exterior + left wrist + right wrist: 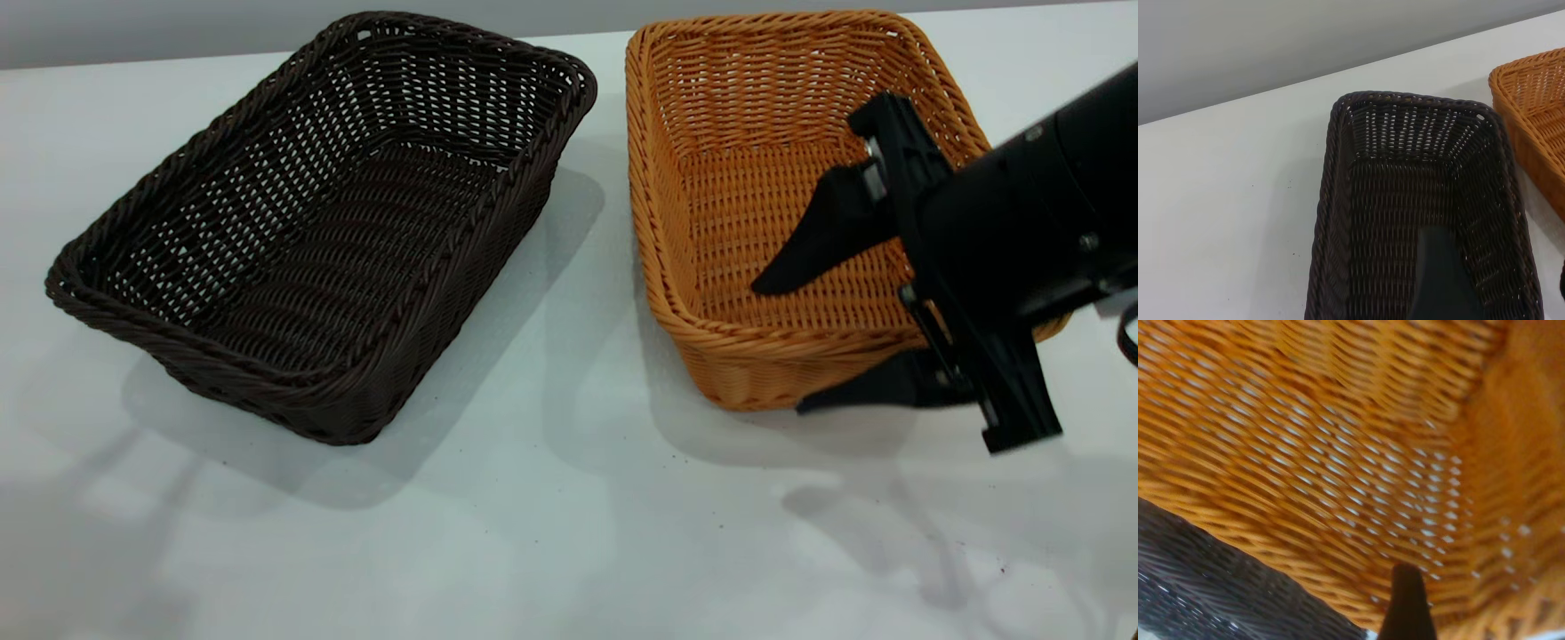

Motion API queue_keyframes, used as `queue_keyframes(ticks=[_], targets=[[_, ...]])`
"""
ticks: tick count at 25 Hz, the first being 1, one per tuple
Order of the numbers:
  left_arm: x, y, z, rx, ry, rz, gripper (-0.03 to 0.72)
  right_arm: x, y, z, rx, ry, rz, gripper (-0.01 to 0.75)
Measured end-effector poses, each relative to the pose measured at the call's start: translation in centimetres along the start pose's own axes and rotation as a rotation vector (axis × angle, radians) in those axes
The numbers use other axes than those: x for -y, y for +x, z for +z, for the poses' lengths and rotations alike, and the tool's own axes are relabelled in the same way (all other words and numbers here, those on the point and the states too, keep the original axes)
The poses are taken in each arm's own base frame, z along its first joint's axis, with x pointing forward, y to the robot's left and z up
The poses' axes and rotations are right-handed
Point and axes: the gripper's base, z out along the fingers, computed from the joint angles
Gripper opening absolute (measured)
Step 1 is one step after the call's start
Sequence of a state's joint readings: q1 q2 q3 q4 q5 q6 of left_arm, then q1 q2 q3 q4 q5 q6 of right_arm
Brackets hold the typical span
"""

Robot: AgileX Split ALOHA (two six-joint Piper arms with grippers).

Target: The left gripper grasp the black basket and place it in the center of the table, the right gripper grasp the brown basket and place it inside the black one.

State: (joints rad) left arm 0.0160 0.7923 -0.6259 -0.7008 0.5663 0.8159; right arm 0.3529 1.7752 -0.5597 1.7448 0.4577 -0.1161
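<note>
At the left of the white table point(551, 498) we see the black basket point(329, 222), standing upright and untouched. Of the left gripper, only one dark finger point(1438, 280) shows, over the basket's floor in the left wrist view, so we cannot tell its state. Just beside it, apart, sits the brown basket point(756, 178). The right gripper point(787, 347) straddles its near wall, fingers spread wide, one inside, one outside.
</note>
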Motion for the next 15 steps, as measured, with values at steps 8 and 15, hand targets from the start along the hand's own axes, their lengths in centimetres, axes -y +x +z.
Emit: queue_keyframes(ticks=[8, 15], targets=[[0.0, 0.0, 0.0, -0.001, -0.001, 0.002, 0.373, 0.3, -0.4, 1.1, 0.038, 0.038, 0.065, 0.510], [0.0, 0.0, 0.0, -0.002, 0.000, 0.002, 0.373, 0.4, -1.5, 1.0, 0.164, 0.048, 0.071, 0.510]])
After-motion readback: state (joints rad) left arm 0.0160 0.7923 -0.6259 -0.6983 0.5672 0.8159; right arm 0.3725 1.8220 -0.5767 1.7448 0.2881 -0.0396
